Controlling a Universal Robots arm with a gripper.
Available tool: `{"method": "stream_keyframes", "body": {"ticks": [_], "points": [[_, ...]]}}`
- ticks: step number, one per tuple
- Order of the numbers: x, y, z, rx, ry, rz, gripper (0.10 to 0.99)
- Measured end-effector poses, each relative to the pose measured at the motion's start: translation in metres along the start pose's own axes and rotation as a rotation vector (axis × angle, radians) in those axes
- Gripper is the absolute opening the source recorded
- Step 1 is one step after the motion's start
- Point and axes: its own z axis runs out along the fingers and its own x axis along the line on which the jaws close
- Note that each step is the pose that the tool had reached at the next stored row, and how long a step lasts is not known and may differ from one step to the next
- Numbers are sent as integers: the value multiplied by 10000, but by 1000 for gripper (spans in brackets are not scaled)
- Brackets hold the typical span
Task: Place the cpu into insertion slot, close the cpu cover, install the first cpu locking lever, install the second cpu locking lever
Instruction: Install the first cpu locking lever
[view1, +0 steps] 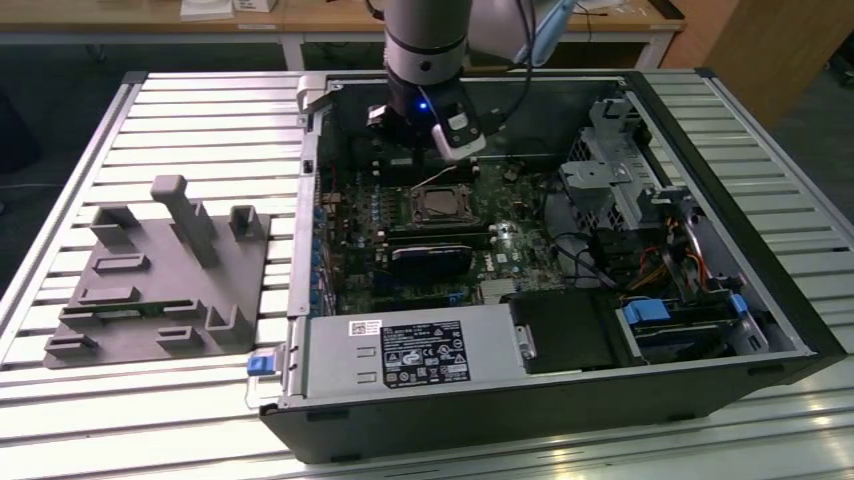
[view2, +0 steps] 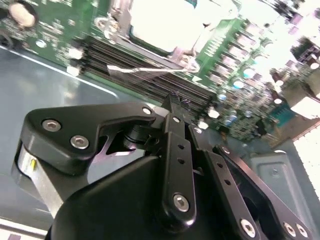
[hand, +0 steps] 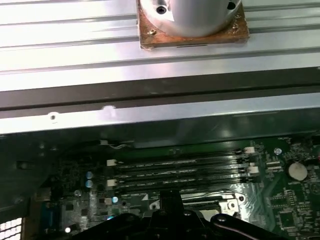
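Note:
The insertion slot (view1: 441, 205) sits in the middle of the green motherboard inside the open case. The cpu (view2: 160, 20) lies in it as a pale square. The silvery cpu cover (view2: 176, 51) lies flat around the cpu. A thin wire locking lever (view2: 135, 69) stands raised off the board beside the socket, also seen as a slanted lever (view1: 434, 178) in the exterior view. My gripper (view1: 430, 160) hangs just behind the socket, its tip (view2: 174, 97) close to the lever. The fingertips (hand: 170, 194) are together with nothing visible between them.
Long black memory slots (hand: 180, 170) run beside the socket. A black rectangular module (view1: 430, 262) lies in front of it, and the labelled power-supply box (view1: 414, 355) sits at the case front. A drive cage (view1: 614, 170) fills the exterior view's right. A grey fixture (view1: 160, 270) stands outside on the slatted table.

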Motion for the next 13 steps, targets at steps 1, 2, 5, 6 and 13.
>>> {"method": "stream_keyframes", "body": {"ticks": [1,2,5,6,13], "points": [[-41,4,1,5,6,2,106],[-84,9,2,9,12,3,106],[-184,19,6,33,22,6,106],[-201,21,6,45,21,5,106],[-205,20,12,132,-22,-23,106]]}}
